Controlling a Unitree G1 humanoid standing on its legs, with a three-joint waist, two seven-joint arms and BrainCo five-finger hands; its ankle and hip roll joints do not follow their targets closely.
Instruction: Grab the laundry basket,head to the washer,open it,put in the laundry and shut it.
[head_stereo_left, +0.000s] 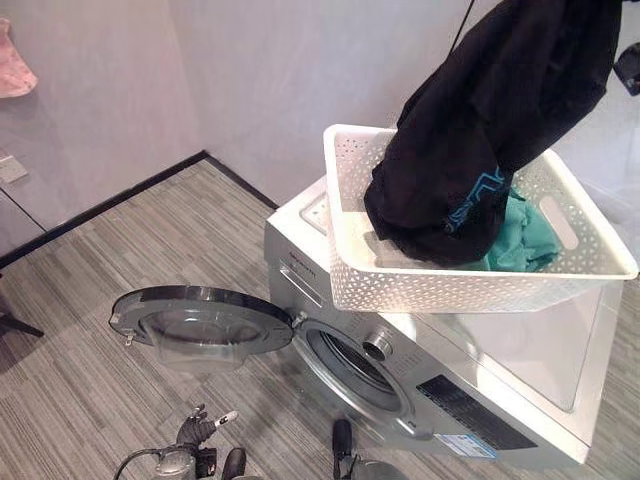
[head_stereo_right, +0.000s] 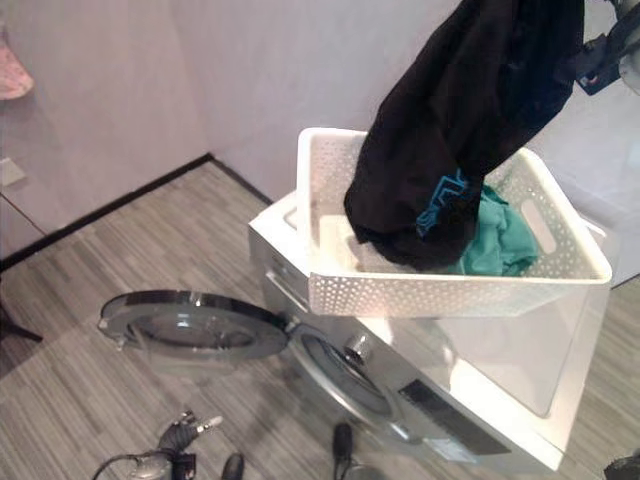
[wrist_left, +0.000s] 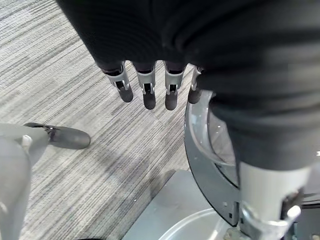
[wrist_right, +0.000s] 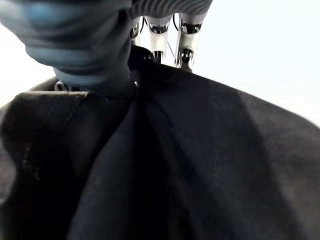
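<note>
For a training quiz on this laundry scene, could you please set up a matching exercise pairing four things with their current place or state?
Things:
1. white perforated plastic laundry basket
2. black garment with a teal print
3. teal cloth
4. round glass washer door

States:
A. swung open above the floor
B. lying inside the basket
C. standing on top of the silver washer
D. held up by the right hand, lower end in the basket

Pairs: 1-C, 2-D, 3-B, 4-A

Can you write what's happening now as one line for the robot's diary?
right hand: lifting black garment from basket | teal cloth: in basket | washer door: open | left hand: open, idle
</note>
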